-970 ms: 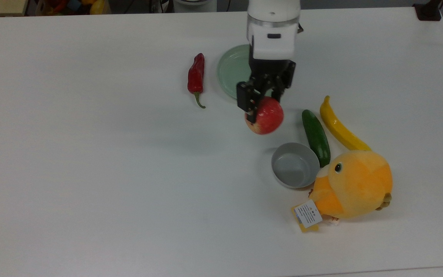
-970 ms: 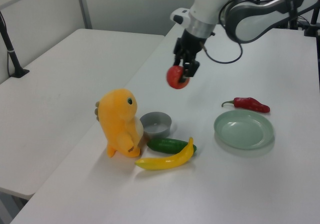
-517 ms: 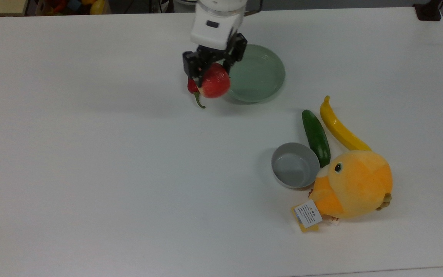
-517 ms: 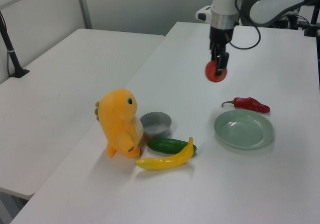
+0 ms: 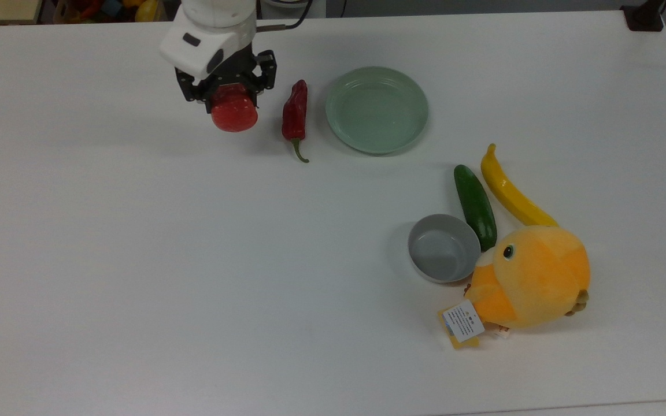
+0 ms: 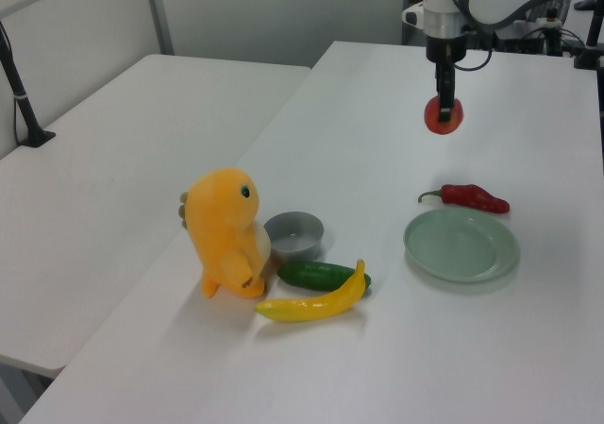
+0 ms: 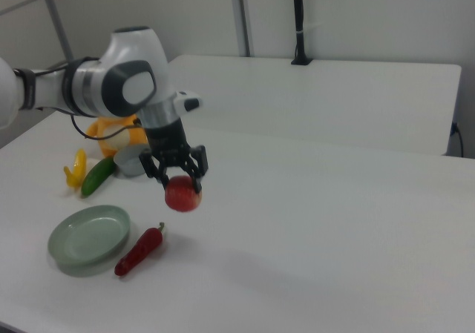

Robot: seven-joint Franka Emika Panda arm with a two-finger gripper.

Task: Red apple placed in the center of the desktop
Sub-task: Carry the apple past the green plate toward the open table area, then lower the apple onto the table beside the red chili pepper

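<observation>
The gripper [image 5: 233,95] is clamped on the red apple [image 5: 234,115], holding it in the air above the desktop [image 5: 136,260] — just beside the red chili pepper [image 5: 295,115], on the top view's left. This looks like the carry step; next it needs to reach the open middle and lower the apple before letting go.

Robotics lab, probably, suggested by plain white surface [image 5: 136,260], mounted robot arm [image 7: 89,88], toy props, plush toy [image 5: 532,277], bare partition walls [image 6: 255,13]

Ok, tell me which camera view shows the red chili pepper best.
The top view: the red chili pepper lies full length, its green stem clear, between the held red apple and green plate. The left view shows it small and side-on; the right view shows it slanted beside the plate.
</observation>
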